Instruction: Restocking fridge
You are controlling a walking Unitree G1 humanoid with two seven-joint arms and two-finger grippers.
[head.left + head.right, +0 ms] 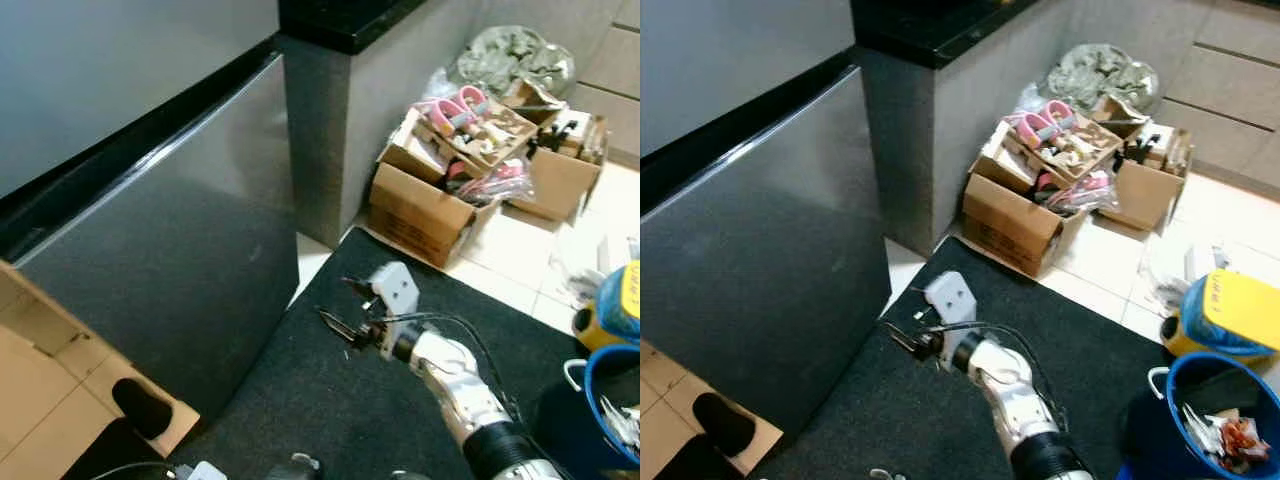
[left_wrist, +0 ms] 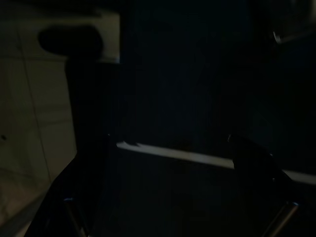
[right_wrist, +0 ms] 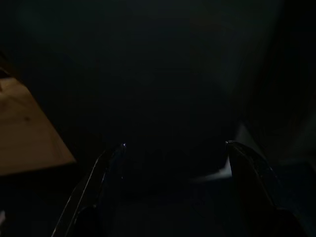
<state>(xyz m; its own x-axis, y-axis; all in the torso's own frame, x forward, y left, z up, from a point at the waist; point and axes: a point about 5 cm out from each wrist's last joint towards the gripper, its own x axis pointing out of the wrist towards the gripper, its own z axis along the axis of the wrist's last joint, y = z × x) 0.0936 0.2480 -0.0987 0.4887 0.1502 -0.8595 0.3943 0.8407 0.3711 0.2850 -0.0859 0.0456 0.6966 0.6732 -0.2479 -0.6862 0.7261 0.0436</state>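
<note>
Fridge (image 1: 170, 230): tall, dark steel, both doors shut, the seam between upper and lower door running as a black band; it stands just ahead of the fingers. Right gripper (image 1: 348, 312): raised over the black mat (image 1: 330, 400), its two black fingers spread apart and holding nothing, their tips aimed at the lower door's free edge, close to it but not touching. Left gripper (image 2: 180, 217): hanging low in shade over the mat and floor tiles, fingers spread, nothing between them. Cardboard boxes (image 1: 440, 170): beyond the fingers, against the grey cabinet, heaped with mixed goods; a blue bucket (image 1: 1220, 400) and a yellow-lidded container (image 1: 1230, 315) sit off to the right gripper's outer side. No stock item is in either gripper; a shut fridge fits both a door about to be opened and one closed again after loading. If the door is to be opened, the fingers would do well to hook the door's edge squarely and pull along its swing.
</note>
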